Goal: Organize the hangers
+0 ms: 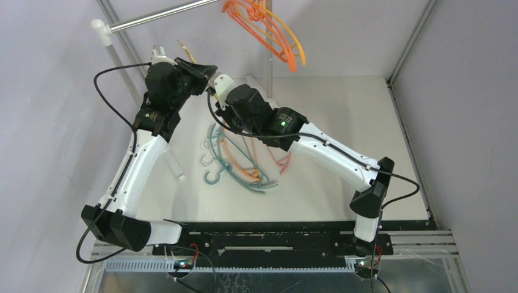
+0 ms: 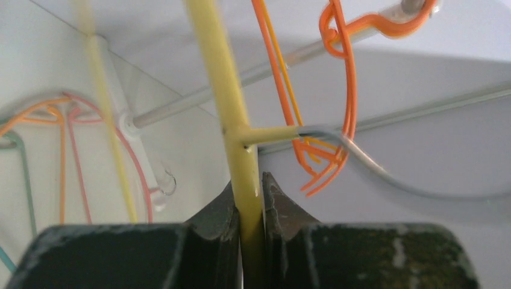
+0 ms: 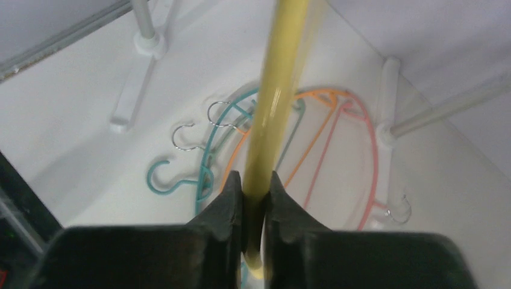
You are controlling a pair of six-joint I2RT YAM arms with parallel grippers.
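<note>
A yellow hanger [image 2: 232,114] stands upright between both grippers. My left gripper [image 2: 247,185] is shut on its bar just below the neck, and its grey metal hook [image 2: 373,171] curves off to the right. My right gripper [image 3: 253,180] is shut on another stretch of the same yellow hanger [image 3: 271,102]. In the top view the two grippers, left [image 1: 194,68] and right [image 1: 218,85], meet at the back left, under the rail. Orange and yellow hangers [image 1: 269,27] hang on the rail. Teal, orange and pink hangers [image 1: 241,162] lie piled on the table.
The silver rail [image 1: 159,17] runs across the back on white posts [image 1: 105,33], with a white foot [image 1: 174,165] on the table and a second upright [image 1: 269,61] behind the right arm. Grey walls close in on the left, back and right.
</note>
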